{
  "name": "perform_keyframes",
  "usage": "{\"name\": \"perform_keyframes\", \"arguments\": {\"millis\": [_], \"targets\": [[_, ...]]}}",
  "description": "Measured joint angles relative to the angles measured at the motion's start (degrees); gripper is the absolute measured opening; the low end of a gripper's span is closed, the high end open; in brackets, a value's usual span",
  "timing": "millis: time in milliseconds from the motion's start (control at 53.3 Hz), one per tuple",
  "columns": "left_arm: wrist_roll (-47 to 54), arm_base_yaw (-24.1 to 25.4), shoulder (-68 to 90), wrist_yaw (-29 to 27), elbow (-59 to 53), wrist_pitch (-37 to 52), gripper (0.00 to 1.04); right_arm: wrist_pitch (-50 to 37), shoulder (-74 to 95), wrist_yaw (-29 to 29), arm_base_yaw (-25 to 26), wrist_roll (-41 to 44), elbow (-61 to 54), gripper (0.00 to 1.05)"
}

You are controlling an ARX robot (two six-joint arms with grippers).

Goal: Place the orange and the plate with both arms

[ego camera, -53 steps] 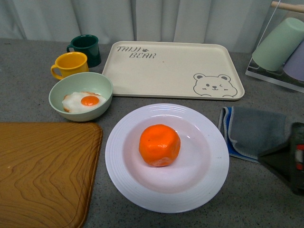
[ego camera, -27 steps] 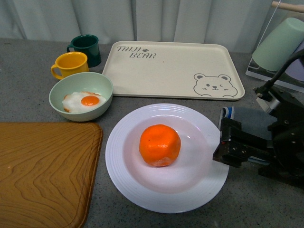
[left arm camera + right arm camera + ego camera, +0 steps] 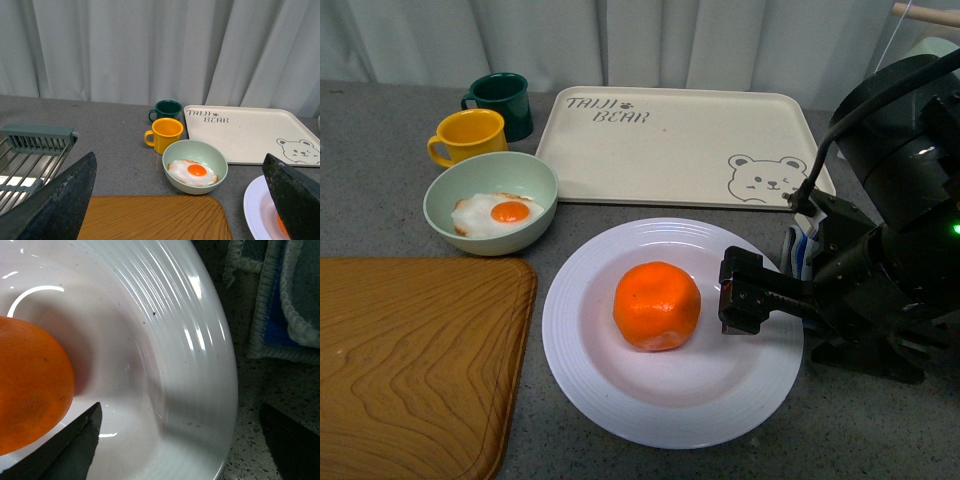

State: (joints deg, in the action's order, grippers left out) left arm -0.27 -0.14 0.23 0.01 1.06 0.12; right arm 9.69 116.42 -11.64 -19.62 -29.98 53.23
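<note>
The orange [image 3: 656,305] sits in the middle of the white ridged plate [image 3: 620,400] at the table's front centre. My right gripper [image 3: 768,308] is open over the plate's right side. One finger [image 3: 740,290] is just right of the orange and does not touch it. In the right wrist view the open jaws straddle the plate's rim [image 3: 200,365], with the orange [image 3: 30,385] beside one finger. My left gripper [image 3: 175,220] is open and empty above the wooden board, out of the front view. The plate's edge [image 3: 257,207] shows by its finger.
A pale green bowl [image 3: 520,172] with a fried egg, a yellow mug [image 3: 468,135] and a dark green mug [image 3: 500,103] stand at back left. A cream bear tray [image 3: 680,145] lies behind the plate, a wooden board [image 3: 415,360] left, a grey-blue cloth [image 3: 285,300] right.
My right arm has come in from the right edge and moved left over the plate's rim, close to the orange. The orange and the plate have not moved.
</note>
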Motion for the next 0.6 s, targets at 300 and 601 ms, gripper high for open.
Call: {"name": "perform_keyframes", "arguments": {"millis": [300, 601], "targets": [[0.0, 0.0, 0.0, 0.0, 0.0, 0.0, 0.98, 3.2, 3.0, 0.3, -0.1, -0.9, 2.9, 0.36], [0.0, 0.0, 0.0, 0.0, 0.0, 0.0, 0.98, 1.8, -0.4, -4.7, 1.5, -4.0, 1.1, 0.19]]}}
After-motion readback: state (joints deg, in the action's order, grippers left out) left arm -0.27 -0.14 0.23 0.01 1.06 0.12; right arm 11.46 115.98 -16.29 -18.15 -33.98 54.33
